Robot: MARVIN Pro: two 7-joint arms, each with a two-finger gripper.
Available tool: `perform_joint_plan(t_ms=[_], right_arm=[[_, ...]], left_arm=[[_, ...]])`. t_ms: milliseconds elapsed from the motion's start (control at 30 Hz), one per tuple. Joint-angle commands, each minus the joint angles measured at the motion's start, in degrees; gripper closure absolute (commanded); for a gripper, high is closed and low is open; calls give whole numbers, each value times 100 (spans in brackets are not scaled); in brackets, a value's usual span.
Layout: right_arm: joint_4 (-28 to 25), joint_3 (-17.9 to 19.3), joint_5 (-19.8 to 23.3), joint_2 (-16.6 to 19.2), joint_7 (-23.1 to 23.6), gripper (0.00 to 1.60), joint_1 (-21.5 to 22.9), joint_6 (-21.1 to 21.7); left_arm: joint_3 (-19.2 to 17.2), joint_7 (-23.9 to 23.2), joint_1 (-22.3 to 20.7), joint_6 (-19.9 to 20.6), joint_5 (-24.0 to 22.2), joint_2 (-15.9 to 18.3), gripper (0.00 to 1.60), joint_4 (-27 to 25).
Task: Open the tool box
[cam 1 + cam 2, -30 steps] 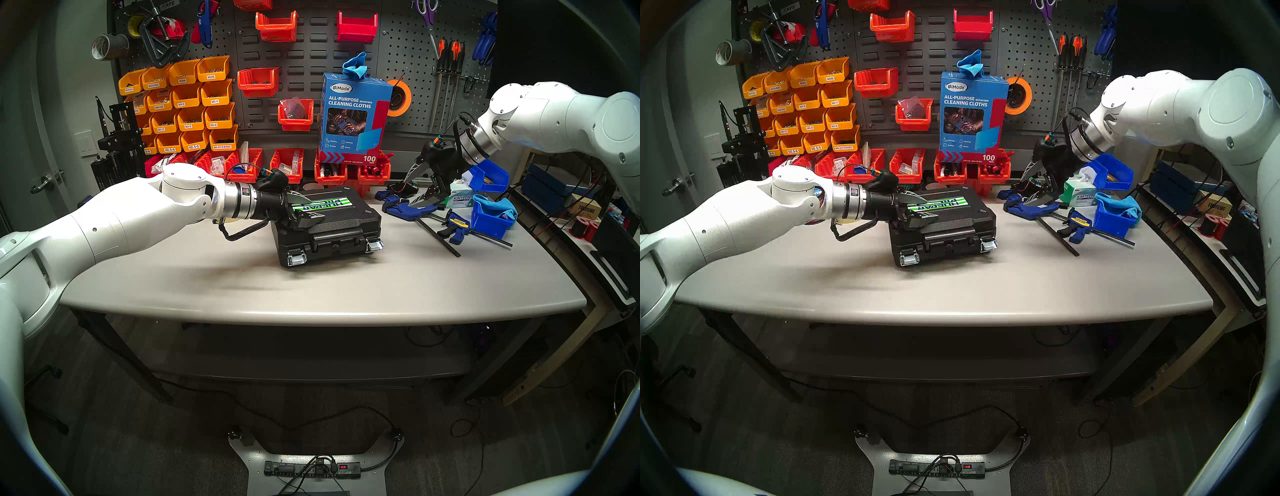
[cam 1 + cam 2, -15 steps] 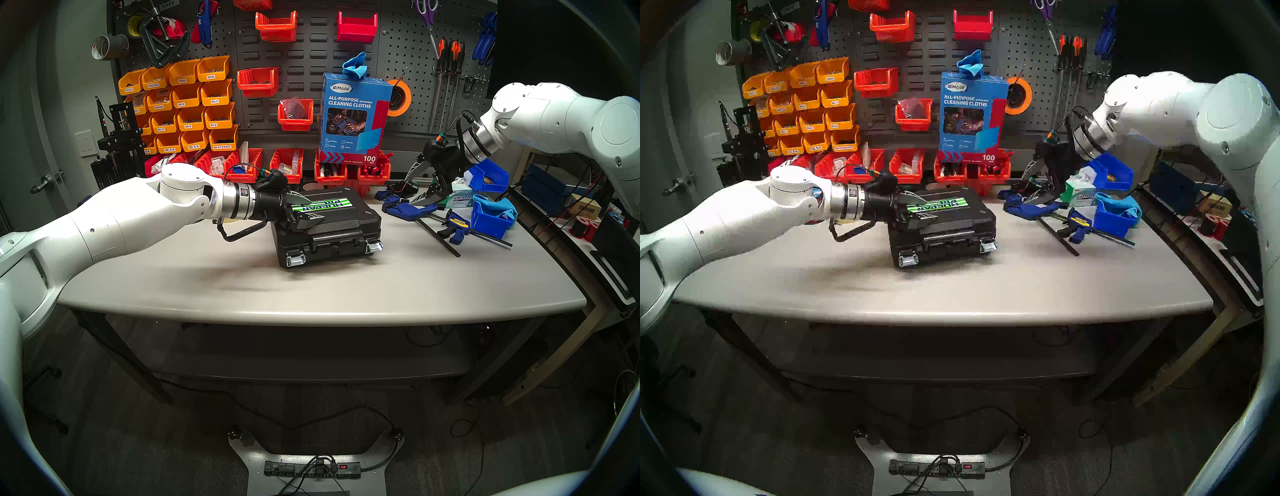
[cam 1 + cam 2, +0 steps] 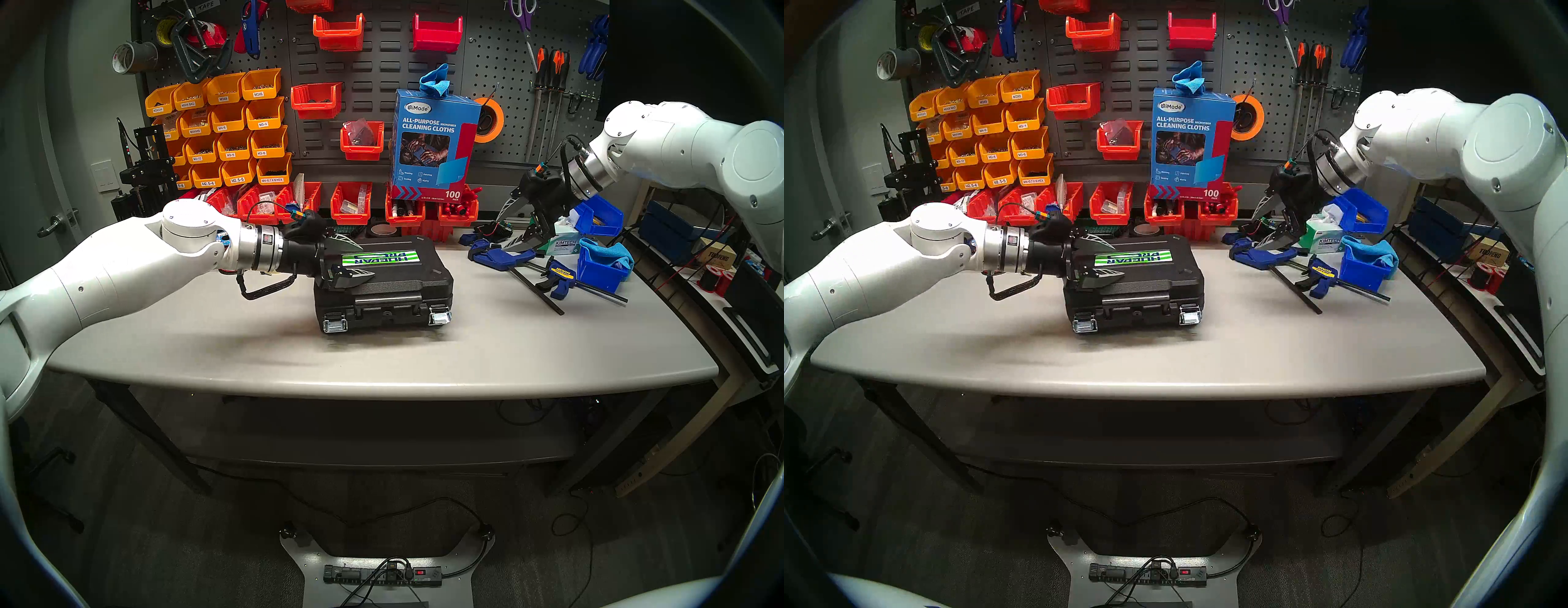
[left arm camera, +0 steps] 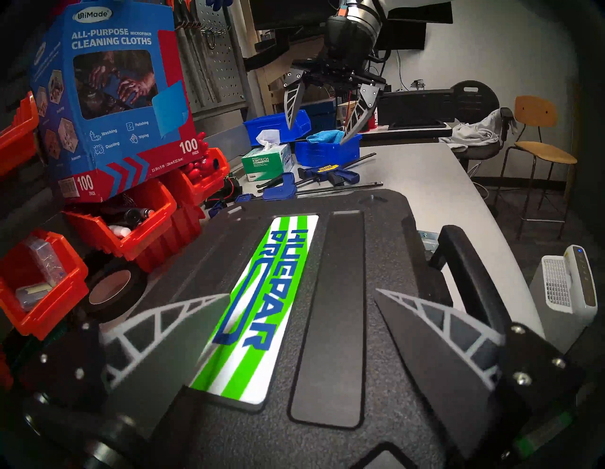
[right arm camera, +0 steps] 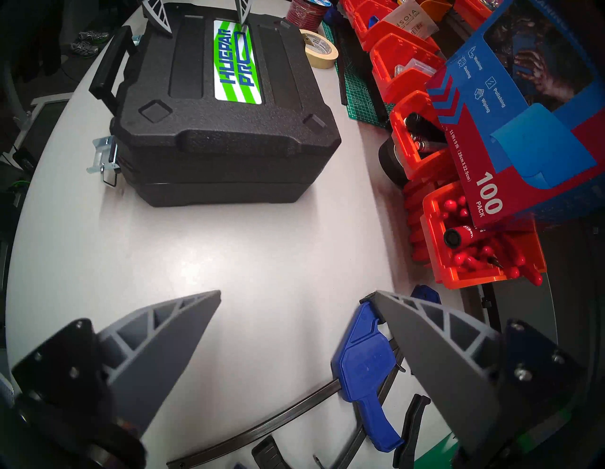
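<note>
- The black textured hard-plastic tool box, shaped like a briefcase, lies flat and closed on the grey workbench table, a little left of the table's middle and in front of the row of red plastic bins
- Its green, white and blue striped label faces up on the lid; the black carry handle and two silver metal latches, one on the left and one on the right, face the robot
- In the right wrist view the one latch in sight sticks out from the case; whether it is undone I cannot tell
- The left gripper reaches in from the left and sits low over the lid's left end, its two grey ribbed fingers spread wide, one over the near end of the label and the other towards the handle side
- It grasps nothing; whether the fingertips touch the lid I cannot tell
- The right gripper hangs well apart to the right, tilted downward over the blue-handled bar clamps, with jaws wide apart and nothing between them
- Behind the right gripper sit a green and white tissue box and blue plastic bins, one holding a blue cloth
</note>
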Motion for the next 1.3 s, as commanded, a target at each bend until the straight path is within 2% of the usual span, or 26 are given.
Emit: perform_joint_plan(t_ms=[0,400,467,633,900,1267], right_arm=[[161,41,35,-36,14,0,-6,18],[197,40,51,-43,43,0,-25,14],[202,40,54,-44,46,0,-28,14],[221,40,62,-48,56,0,-38,14],[239,40,70,-52,67,0,-47,14],[262,40,81,-57,84,0,-59,15]], left_arm=[[-84,-68,-76,-87,-25,158,0,7],[-340,-303,-296,-162,-153,172,0,-177],[-351,-395,-351,-175,-84,212,0,-271],[-255,-575,-550,-61,424,410,0,-674],[-210,-977,-703,92,937,582,0,-995],[-284,-1192,-743,302,1121,650,0,-1252]])
